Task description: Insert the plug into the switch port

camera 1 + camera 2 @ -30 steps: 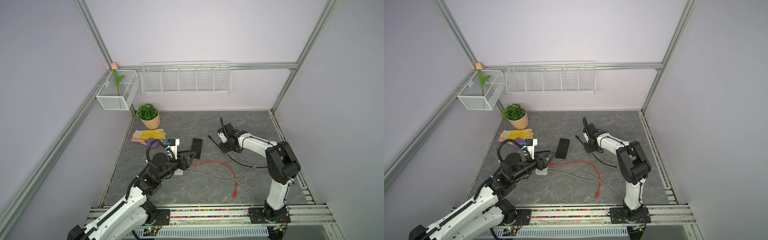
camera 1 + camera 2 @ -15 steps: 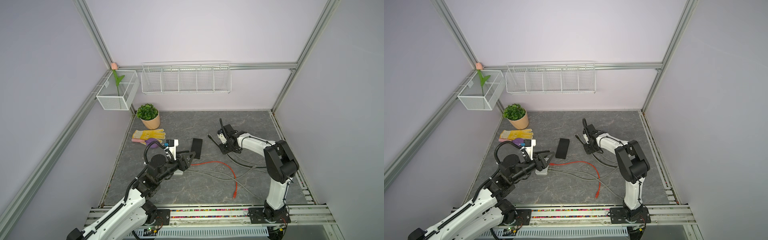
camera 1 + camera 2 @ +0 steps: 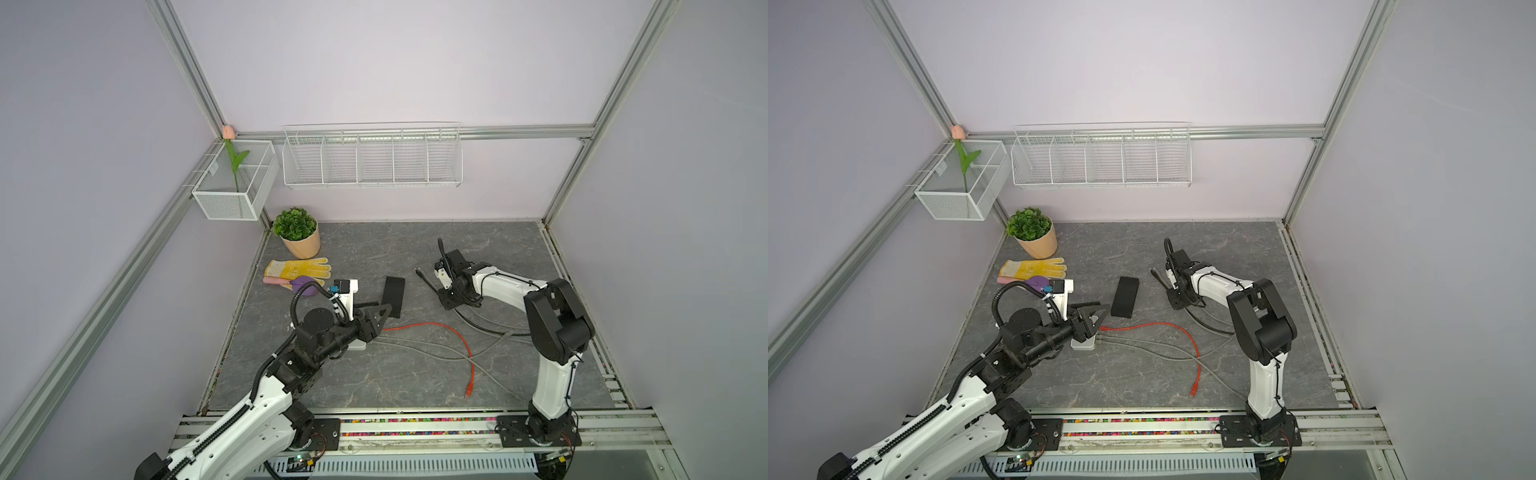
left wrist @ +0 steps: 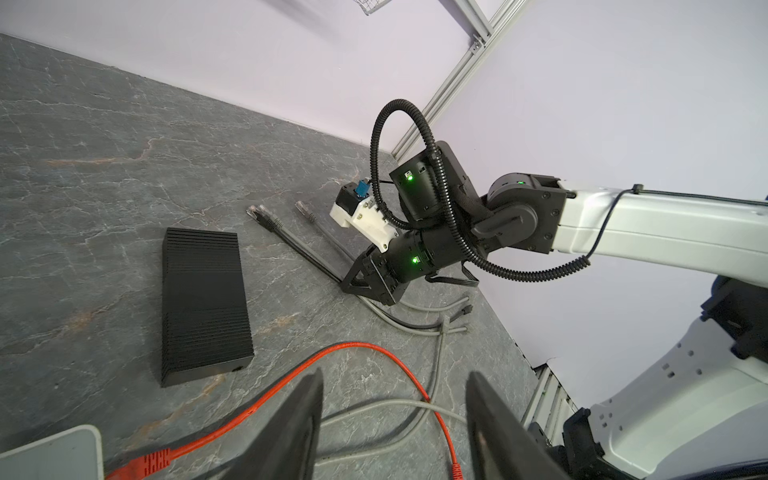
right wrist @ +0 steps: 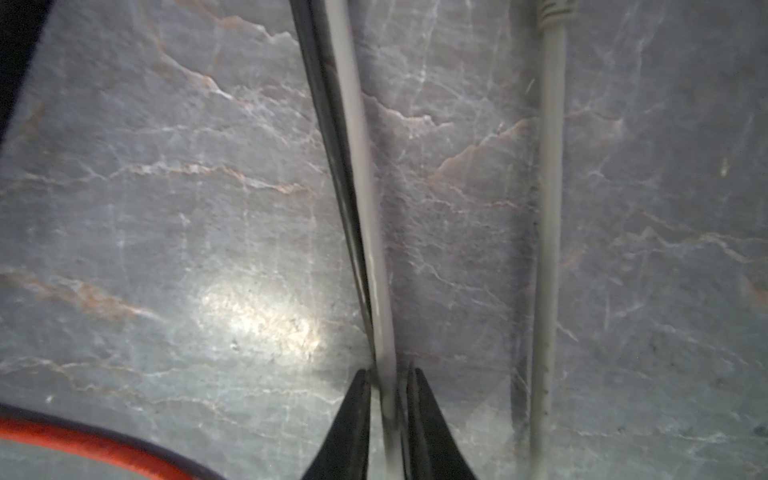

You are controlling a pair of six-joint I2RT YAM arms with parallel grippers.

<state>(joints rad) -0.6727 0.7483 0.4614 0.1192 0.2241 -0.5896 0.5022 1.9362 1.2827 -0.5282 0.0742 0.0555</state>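
Grey marbled desk (image 3: 374,249), lilac walls on three sides.

Right tool (image 5: 388,372) is down at the desk, clamped on a grey cable (image 5: 361,166). A dark lead runs alongside the cable, touching it. The cable's plug (image 3: 419,272) lies flat on the desk between the black box (image 3: 392,297) and the right arm, well apart from the white switch box (image 3: 1082,343).

Left tool (image 4: 395,374) hangs near the switch box, jaws apart, gripping nothing. Red cable (image 5: 83,442) and grey leads run into the switch box's side.
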